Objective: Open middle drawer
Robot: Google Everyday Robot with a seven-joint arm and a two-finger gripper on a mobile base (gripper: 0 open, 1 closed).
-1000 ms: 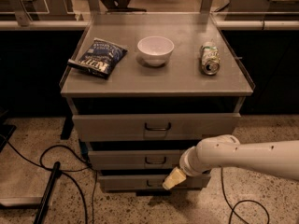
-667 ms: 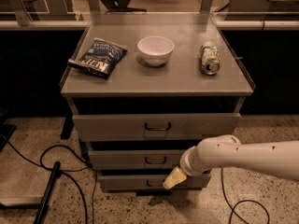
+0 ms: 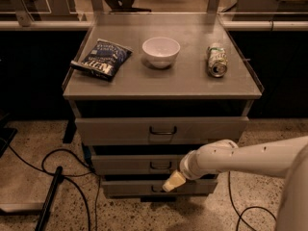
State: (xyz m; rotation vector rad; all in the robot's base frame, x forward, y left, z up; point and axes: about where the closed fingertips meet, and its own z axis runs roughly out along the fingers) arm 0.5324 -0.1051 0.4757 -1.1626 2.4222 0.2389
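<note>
Your gripper point(image 3: 174, 181) sits low, at the bottom drawer point(image 3: 130, 187); its opening I cannot tell; you risk pulling that one, not the middle drawer point(image 3: 125, 164).

You have dim, warm brownish light coming from above; the cabinet top point(image 3: 163, 83) is the brightest surface. The white bowl point(image 3: 161, 51) and the can point(image 3: 217, 60) catch soft highlights. A dark shadow band lies above the middle drawer point(image 3: 120, 163). The gripper point(image 3: 174, 181), low in front of the bottom drawer point(image 3: 130, 187), shows pale against it, and both sides behind the cabinet fall near black
</note>
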